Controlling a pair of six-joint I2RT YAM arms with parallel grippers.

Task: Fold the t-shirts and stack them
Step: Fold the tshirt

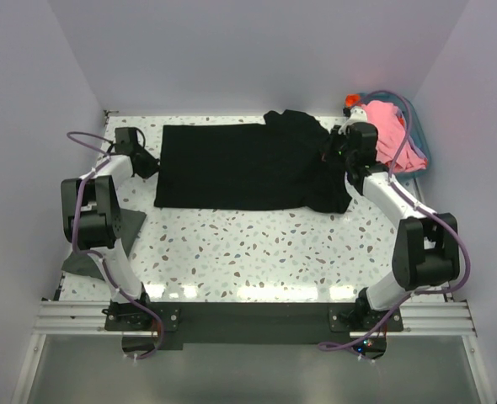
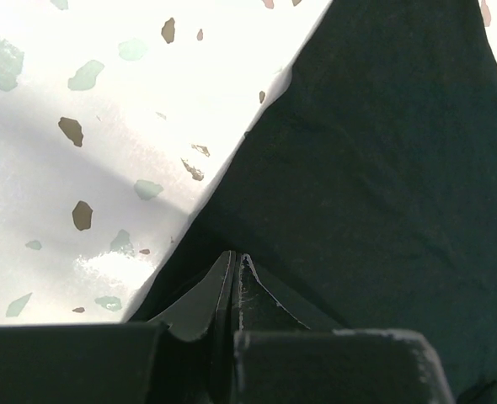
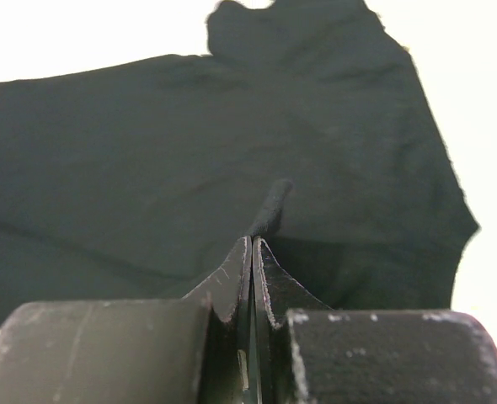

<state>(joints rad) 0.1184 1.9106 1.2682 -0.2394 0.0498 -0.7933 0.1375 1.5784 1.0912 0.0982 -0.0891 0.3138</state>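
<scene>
A large black t-shirt lies spread flat across the far half of the table, its sleeves bunched at the right end. My left gripper sits at the shirt's left edge, jaws shut on the fabric there; the left wrist view shows the gripper at the black cloth's border. My right gripper is at the shirt's right part, shut on a raised ridge of black cloth in front of the gripper. A pink t-shirt lies in the basket. A dark grey t-shirt lies under the left arm.
The teal basket stands at the far right corner with a bit of orange-red cloth at its back. White walls close in the speckled table on three sides. The dark grey shirt lies near the table's left edge.
</scene>
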